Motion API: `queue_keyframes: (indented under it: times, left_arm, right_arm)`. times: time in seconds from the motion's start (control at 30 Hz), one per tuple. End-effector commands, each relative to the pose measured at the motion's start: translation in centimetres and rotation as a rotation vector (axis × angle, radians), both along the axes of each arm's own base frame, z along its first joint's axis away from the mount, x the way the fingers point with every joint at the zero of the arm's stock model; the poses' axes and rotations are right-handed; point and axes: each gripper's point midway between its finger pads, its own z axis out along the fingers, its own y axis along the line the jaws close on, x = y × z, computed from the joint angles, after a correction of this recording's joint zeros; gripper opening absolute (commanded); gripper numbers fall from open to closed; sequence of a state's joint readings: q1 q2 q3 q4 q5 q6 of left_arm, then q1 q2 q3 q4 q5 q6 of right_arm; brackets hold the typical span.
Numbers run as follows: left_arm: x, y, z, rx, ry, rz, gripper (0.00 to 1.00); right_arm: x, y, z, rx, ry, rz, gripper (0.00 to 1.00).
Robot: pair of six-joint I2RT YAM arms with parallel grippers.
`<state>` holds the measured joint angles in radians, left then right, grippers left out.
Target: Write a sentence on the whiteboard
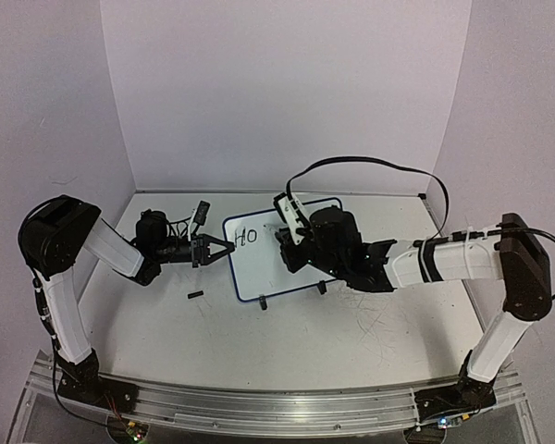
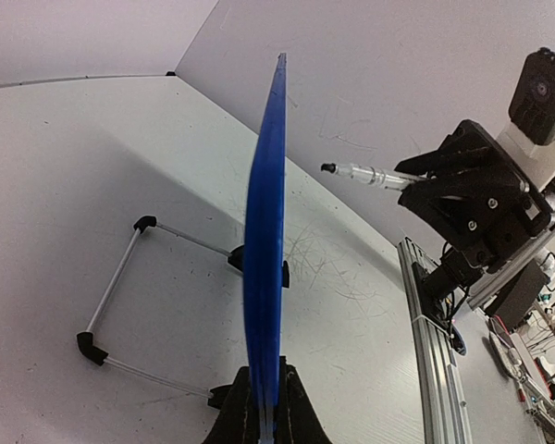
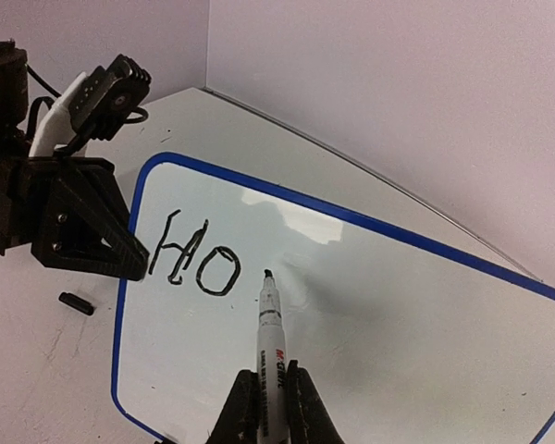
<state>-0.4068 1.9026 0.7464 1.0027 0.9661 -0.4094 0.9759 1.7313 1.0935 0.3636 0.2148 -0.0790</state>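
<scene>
The whiteboard [image 1: 268, 264], white with a dark-blue rim, stands tilted on its wire stand [image 2: 111, 305] in the middle of the table. "HO" [image 3: 196, 264] is written in black at its upper left. My left gripper [image 1: 220, 250] is shut on the board's left edge; its wrist view shows the blue rim [image 2: 264, 277] edge-on between the fingers. My right gripper [image 3: 270, 407] is shut on a white marker [image 3: 269, 342], uncapped, with its black tip just right of the "O", at or just off the surface. The marker also shows in the left wrist view [image 2: 365, 174].
A small black marker cap [image 1: 195, 296] lies on the table left of the board, also in the right wrist view [image 3: 76, 303]. White walls close the back and sides. An aluminium rail [image 1: 277, 402] runs along the near edge.
</scene>
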Motion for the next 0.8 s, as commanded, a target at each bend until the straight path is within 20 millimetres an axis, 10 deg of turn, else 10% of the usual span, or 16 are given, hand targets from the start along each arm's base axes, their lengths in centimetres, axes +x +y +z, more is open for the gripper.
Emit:
queue_keyframes:
  times: [0.0,0.77]
  left_arm:
    - [-0.3,-0.4,-1.3,0.047,0.006,-0.004,0.00]
    - [-0.3,-0.4,-1.4,0.047,0.007,-0.008,0.00]
  right_arm:
    - [1.0,0.8,2.4,-0.013,-0.034,-0.028,0.00]
    - [1.1,2.3,0.7,-0.068,-0.008,-0.015,0.00]
